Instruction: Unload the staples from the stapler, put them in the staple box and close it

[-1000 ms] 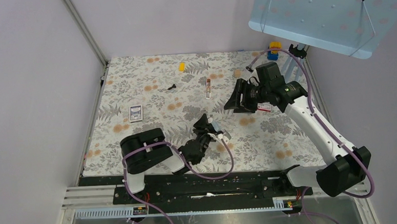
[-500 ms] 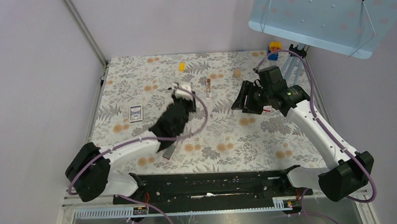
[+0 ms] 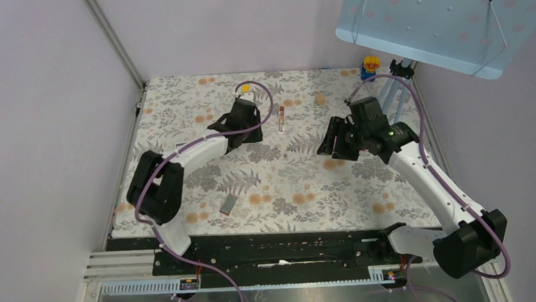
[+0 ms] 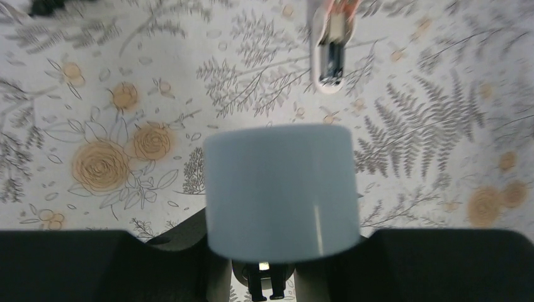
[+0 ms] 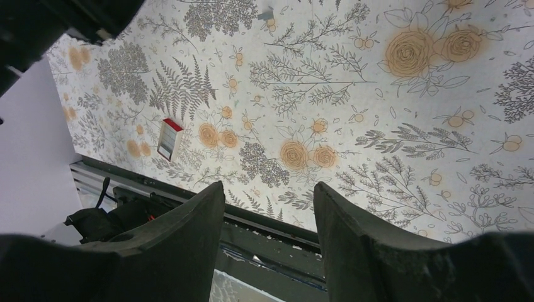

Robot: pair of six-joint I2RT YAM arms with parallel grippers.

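Observation:
A slim white stapler (image 3: 281,118) with a chrome inside and a reddish end lies on the floral mat at the far middle. It also shows at the top of the left wrist view (image 4: 330,44). My left gripper (image 3: 243,121) reaches out just left of it. In the left wrist view it (image 4: 281,217) is shut on a pale blue-grey rounded block (image 4: 280,189) that hides the fingertips. My right gripper (image 3: 334,137) hovers right of the stapler. In its own view it (image 5: 267,189) is open and empty. No loose staples show.
A grey card (image 3: 228,205) lies near the front of the mat and shows in the right wrist view (image 5: 169,139). A yellow piece (image 3: 246,88), a tan piece (image 3: 321,99) and a yellow-blue toy (image 3: 369,64) sit along the far edge. A blue perforated shelf (image 3: 438,17) overhangs the right corner.
My left arm has moved from around the middle a little farther out, beside the stapler, still gripping the block. My right gripper has drifted slightly right and nearer.

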